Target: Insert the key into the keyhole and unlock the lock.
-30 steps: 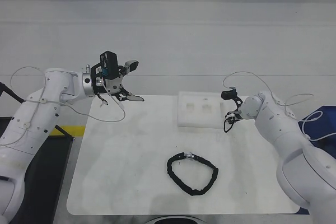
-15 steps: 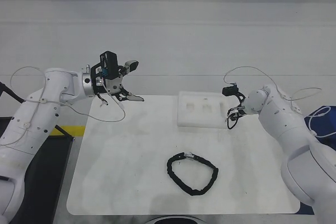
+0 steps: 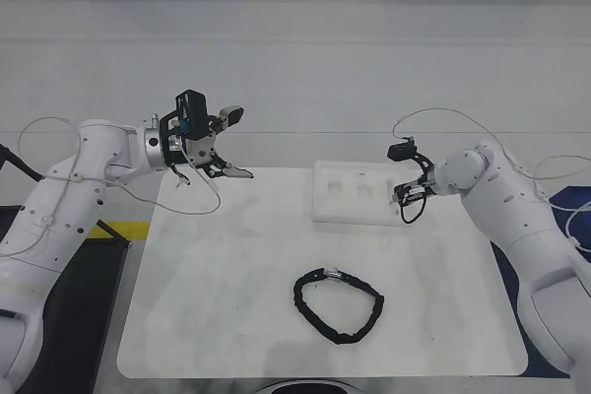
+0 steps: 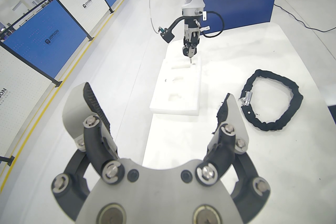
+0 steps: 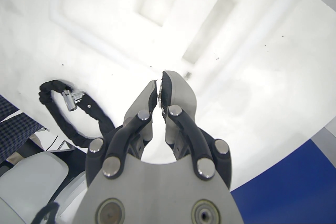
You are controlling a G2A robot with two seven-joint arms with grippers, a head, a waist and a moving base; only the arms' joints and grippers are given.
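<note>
Right arm swung outward, right fingers [image 5: 178,93] pinching a mostly hidden key [image 4: 190,60], left fingers [image 4: 81,101] wide apart.

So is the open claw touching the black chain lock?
Apart. In the top view the left gripper hangs by the far corner of the table, well away from the lock.
</note>
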